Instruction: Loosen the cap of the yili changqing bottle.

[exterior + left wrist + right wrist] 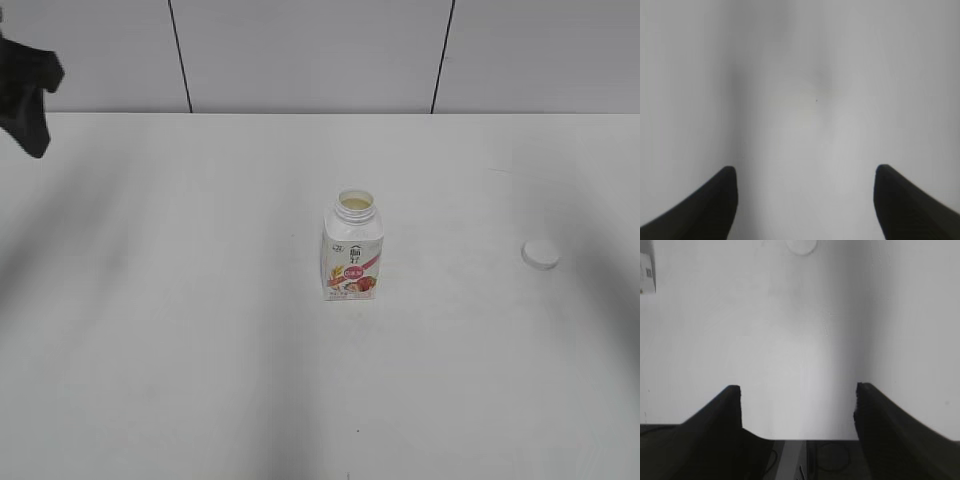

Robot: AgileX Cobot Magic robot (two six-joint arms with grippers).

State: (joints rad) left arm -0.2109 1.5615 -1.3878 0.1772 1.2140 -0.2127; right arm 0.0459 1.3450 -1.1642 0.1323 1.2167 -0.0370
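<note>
The yili changqing bottle (352, 252) stands upright mid-table, white with a pink-red fruit label, its wide neck uncovered. The cap (540, 254) lies flat on the table well to the bottle's right, apart from it. In the right wrist view the cap (801, 246) shows at the top edge and a corner of the bottle (647, 272) at the far left. My right gripper (797, 390) is open over the table's near edge, holding nothing. My left gripper (805, 172) is open above bare table, also with nothing in it. A dark part of the left arm (28, 90) hangs at the upper left.
The white table (200, 330) spreads wide around the bottle. A panelled white wall (300, 50) runs along the table's far edge. Below the table's front edge, the right wrist view shows dark equipment with cables (805, 460).
</note>
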